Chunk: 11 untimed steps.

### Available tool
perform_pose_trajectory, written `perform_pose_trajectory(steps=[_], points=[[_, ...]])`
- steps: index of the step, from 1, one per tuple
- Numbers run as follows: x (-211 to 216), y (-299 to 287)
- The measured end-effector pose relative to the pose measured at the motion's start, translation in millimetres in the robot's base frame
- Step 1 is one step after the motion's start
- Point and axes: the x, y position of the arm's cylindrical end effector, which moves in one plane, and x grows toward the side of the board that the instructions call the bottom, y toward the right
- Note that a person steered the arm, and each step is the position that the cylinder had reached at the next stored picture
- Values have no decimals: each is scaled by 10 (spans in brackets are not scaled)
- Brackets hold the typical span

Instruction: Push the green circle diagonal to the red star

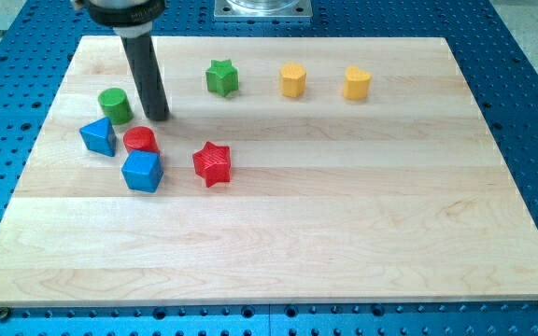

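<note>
The green circle (115, 105) is a short green cylinder at the board's upper left. The red star (213, 163) lies lower and to the right of it, left of the board's middle. My tip (159, 119) is the lower end of the dark rod coming down from the view's top left. It stands just right of the green circle and just above the red cylinder (141, 141), with a small gap to each.
A blue triangular block (98, 136) and a blue cube (142, 172) lie below the green circle. A green star (220, 77), a yellow hexagonal block (292, 80) and a yellow heart-like block (357, 83) line the top. The wooden board (344, 215) sits on a blue perforated table.
</note>
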Motion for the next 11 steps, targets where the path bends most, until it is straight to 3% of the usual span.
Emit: perform_pose_trajectory(steps=[2,4,6,7,8,9,10,11], points=[[-540,468],[-541,828],[-530,-123],[-211,-891],[355,-1059],[396,-379],[-136,215],[260,-205]])
